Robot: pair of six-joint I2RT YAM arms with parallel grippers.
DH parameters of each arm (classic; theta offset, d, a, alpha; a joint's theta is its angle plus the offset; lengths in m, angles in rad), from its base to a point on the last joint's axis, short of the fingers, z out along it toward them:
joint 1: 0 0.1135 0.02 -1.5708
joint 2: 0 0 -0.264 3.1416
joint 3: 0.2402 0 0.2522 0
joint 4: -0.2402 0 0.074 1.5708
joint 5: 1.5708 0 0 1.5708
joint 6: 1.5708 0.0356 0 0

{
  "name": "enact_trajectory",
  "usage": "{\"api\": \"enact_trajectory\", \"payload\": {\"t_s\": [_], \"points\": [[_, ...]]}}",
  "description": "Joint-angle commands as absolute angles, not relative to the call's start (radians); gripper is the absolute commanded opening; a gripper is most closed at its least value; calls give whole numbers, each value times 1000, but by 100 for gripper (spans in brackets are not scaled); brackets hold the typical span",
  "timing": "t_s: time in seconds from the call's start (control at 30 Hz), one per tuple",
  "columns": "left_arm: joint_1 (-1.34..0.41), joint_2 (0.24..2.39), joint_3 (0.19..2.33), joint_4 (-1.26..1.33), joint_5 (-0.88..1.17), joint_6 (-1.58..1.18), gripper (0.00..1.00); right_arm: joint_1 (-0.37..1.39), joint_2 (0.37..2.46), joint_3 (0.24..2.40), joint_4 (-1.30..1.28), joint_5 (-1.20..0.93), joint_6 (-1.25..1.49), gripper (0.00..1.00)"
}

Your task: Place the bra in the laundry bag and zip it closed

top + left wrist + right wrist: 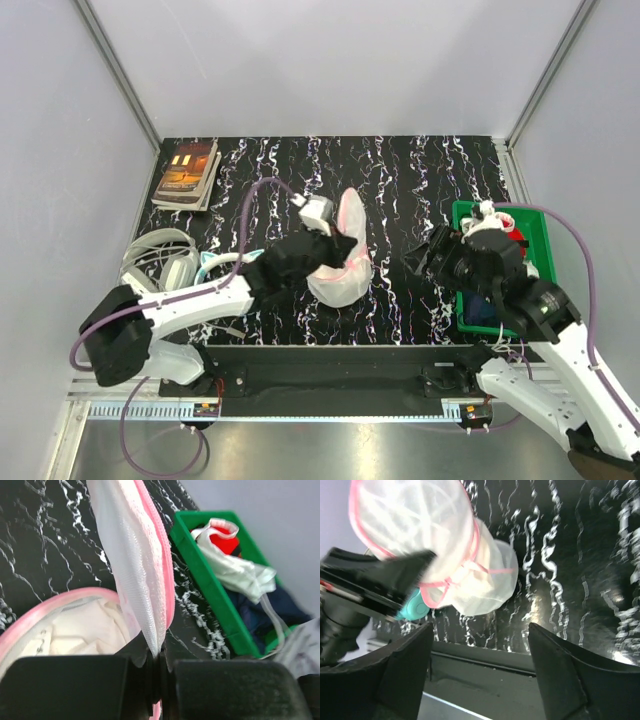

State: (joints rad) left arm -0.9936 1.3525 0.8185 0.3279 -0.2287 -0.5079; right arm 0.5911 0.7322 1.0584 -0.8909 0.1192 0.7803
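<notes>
L pincer [156, 666] pinching white mesh laundry bag [345, 278] lid upright, R pincer [479, 630] released

A black desk [400, 170] veined with white marbling fills the enclosure. Plain pale grey walls [330, 60] close it in at the back and on both sides, joined at the far corners by slanting aluminium posts [118, 70]. Along the near edge runs a brushed-metal ledge [330, 450], which catches the light in uneven bright streaks.

Readable text: none. Entry 1, stack of books [186, 172], far left of the table: cover lettering too small to make out. Entry 2, laundry bag [345, 278], centre: no legible label in any view.
</notes>
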Motion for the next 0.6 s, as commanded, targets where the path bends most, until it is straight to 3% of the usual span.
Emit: {"api": "enact_trajectory", "payload": {"t_s": [0.0,0.27,0.57], "points": [[-896,1278,672,590,-13,-828,0,592,696,876,-630,-74,867,85],[-839,1322,479,1067,83,-1149,0,592,785,588,-61,-127,1061,92],[-805,1497,446,1374,185,-1403,0,592,815,459,161,-149,1193,88]]}}
